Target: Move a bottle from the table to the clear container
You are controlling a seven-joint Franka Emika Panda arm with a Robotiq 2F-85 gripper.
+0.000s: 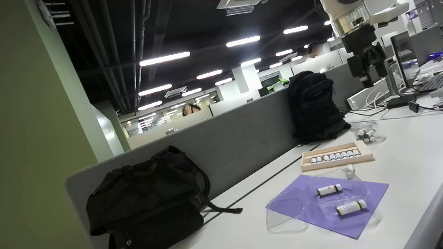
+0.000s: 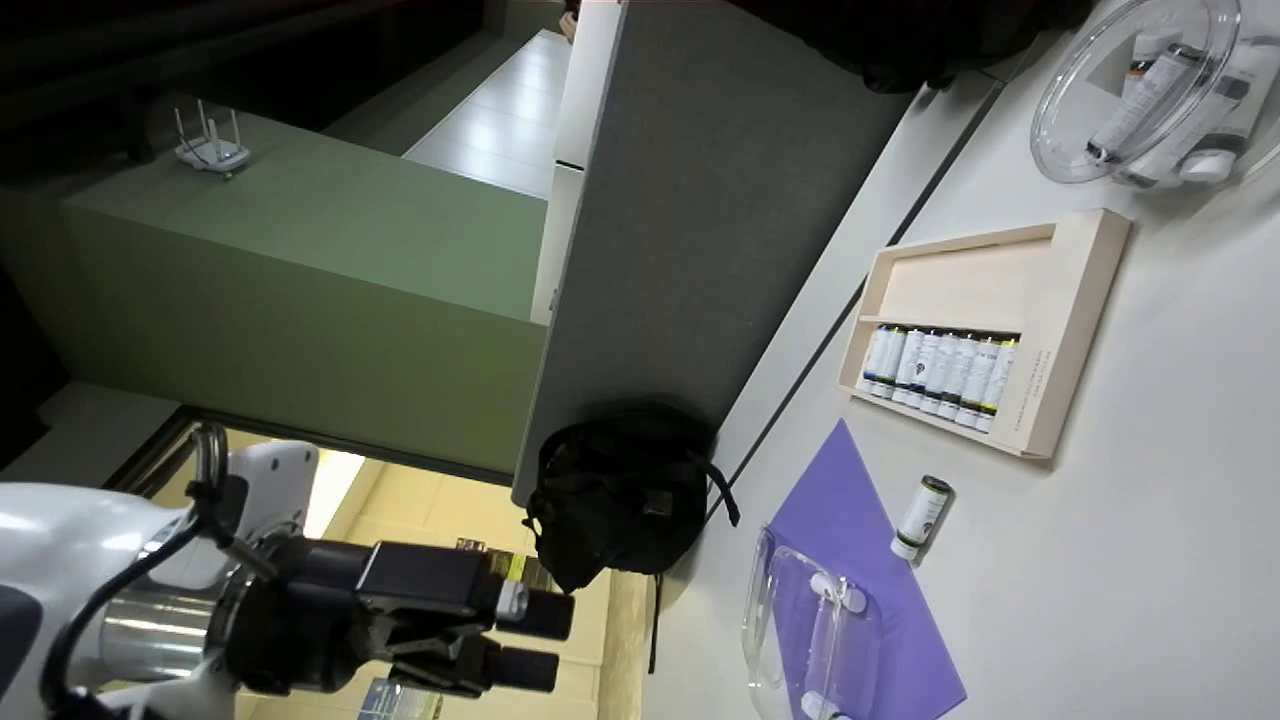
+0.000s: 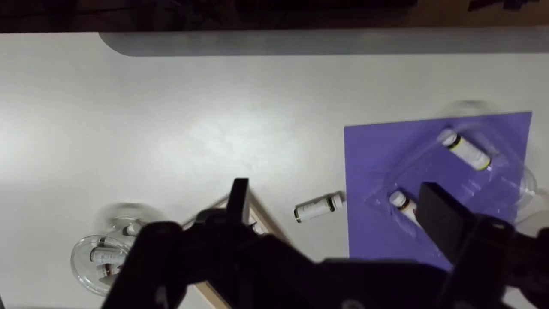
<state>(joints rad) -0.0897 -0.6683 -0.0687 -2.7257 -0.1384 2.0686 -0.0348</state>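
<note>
See loose bottle (image 3: 316,208) lying on its side on counter (image 3: 171,107), well below gripper (image 2: 545,642); in wrist view, between fingers (image 3: 238,199) and off-middle toward picture left
Read long axis as near sideways there, close to the line of finger closing, with cap end toward purple sheet (image 3: 364,163) and just beside its edge
Likely need to roll wrist before going down, to pinch across barrel rather than end to end
Have fingers wide apart, holding nothing
Call it pre-grasp, with lift and carry still to do
Take clear container (image 1: 358,185) on sheet as the goal, lying past the cap end and near; only a judgement, given round clear jar (image 3: 83,274) also in view
Count one gripper, one loose bottle, two bottles (image 1: 351,207) inside container, one lid-like clear panel (image 1: 286,213) beside it, one sheet
Count one wooden box (image 2: 975,280) with eight small bottles (image 2: 940,370) in a row, one jar with at least three bottles (image 3: 105,255), can't read exact number through overlap
Add two black backpacks (image 1: 150,200) by partition (image 1: 245,138)
</note>
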